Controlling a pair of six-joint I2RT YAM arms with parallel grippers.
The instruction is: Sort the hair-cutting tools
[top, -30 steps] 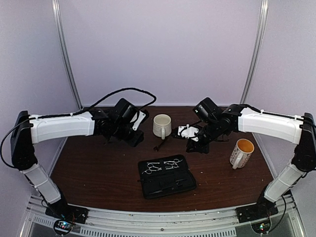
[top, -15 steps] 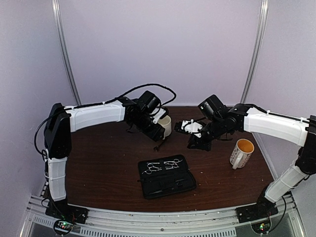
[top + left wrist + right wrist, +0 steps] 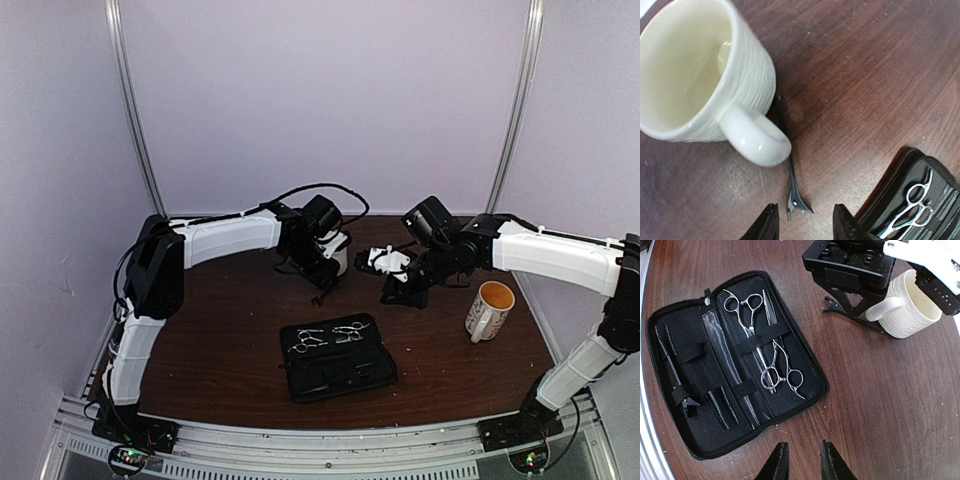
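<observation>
Two silver scissors [image 3: 747, 315] [image 3: 782, 372] are strapped in the open black case [image 3: 337, 357]. The case's other half holds a thin black clip [image 3: 676, 374]. A second black hair clip [image 3: 790, 172] lies on the table against the white mug's handle; it also shows in the top view [image 3: 322, 296]. My left gripper [image 3: 805, 227] is open just above this clip's wide end, a finger [image 3: 767, 226] on each side, not touching it. My right gripper [image 3: 802, 467] is open and empty over bare table beside the case's edge, right of the white mug in the top view [image 3: 393, 296].
The white mug [image 3: 335, 250] stands upright and empty behind the left gripper. A yellow-lined mug [image 3: 490, 308] stands at the right. One of the scissors in the case has a toothed blade. The table's dark wood [image 3: 220, 340] runs left of the case.
My left arm has swung right, from the table's left side to the white mug and the clip. My right gripper has shifted slightly and stays near the middle.
</observation>
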